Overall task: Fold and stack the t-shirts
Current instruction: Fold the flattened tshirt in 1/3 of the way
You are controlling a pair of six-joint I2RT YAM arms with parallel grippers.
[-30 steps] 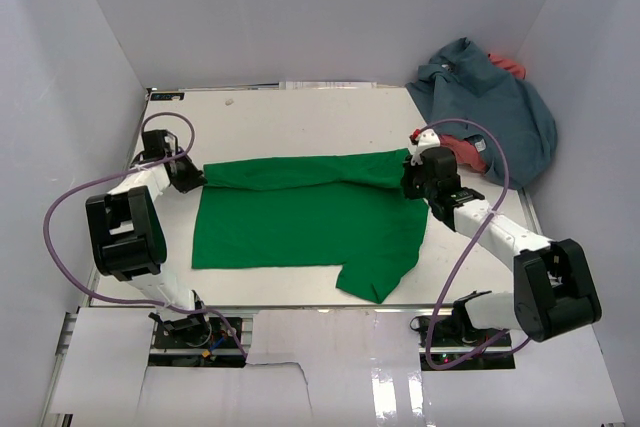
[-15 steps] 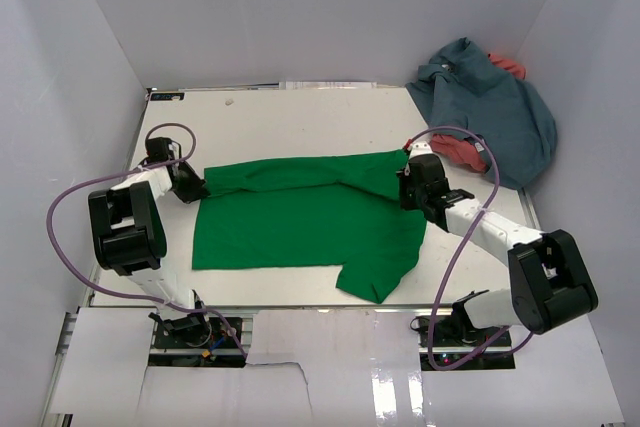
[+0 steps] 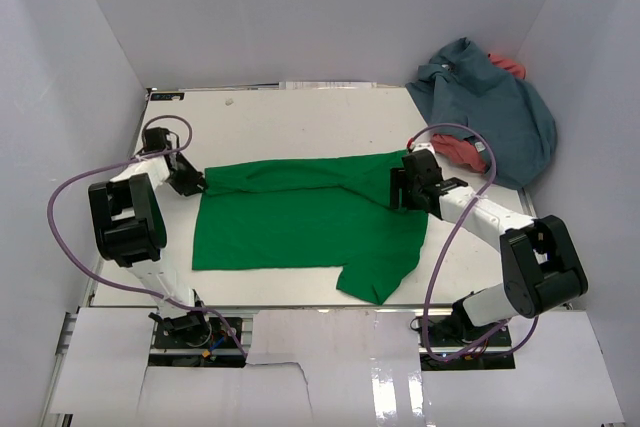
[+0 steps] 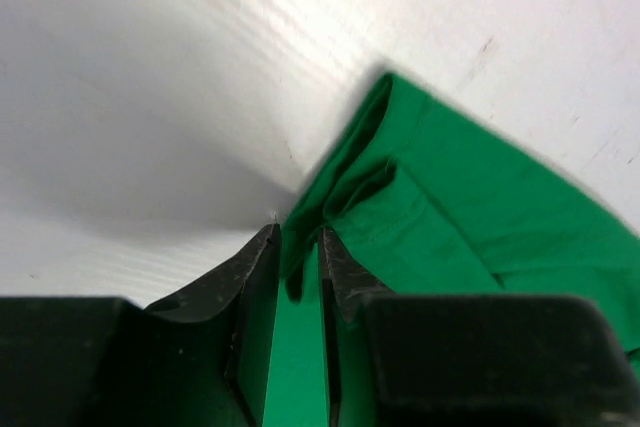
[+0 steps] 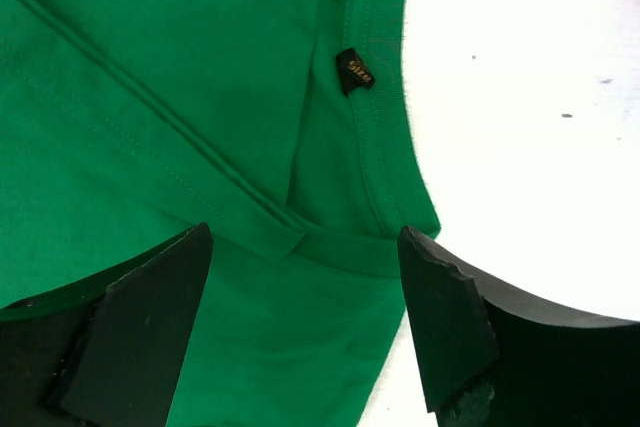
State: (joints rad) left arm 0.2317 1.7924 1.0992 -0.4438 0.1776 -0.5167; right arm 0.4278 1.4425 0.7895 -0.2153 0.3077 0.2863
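Observation:
The green t-shirt point(image 3: 300, 212) lies spread across the middle of the table, its far edge folded over toward the front. My left gripper point(image 3: 190, 182) sits at the shirt's left end. In the left wrist view that gripper point(image 4: 297, 242) stands slightly open, with the green cloth point(image 4: 480, 217) running between its fingers. My right gripper point(image 3: 400, 187) hovers at the shirt's right end. It point(image 5: 305, 247) is wide open over the collar point(image 5: 375, 147) and its black label point(image 5: 353, 71), holding nothing. The blue-grey t-shirt point(image 3: 490, 107) lies crumpled at the back right, with the coral red one point(image 3: 460, 150) showing under it.
The white table point(image 3: 300, 117) is boxed in by white walls on three sides. The crumpled pile fills the back right corner. A purple cable point(image 3: 60, 217) loops out from each arm. One shirt sleeve point(image 3: 375, 277) reaches toward the front edge.
Both grippers have opened: the right one wide, the left one a little. The right gripper has come down and slightly toward the front over the collar, and the shirt's far edge has settled onto the table.

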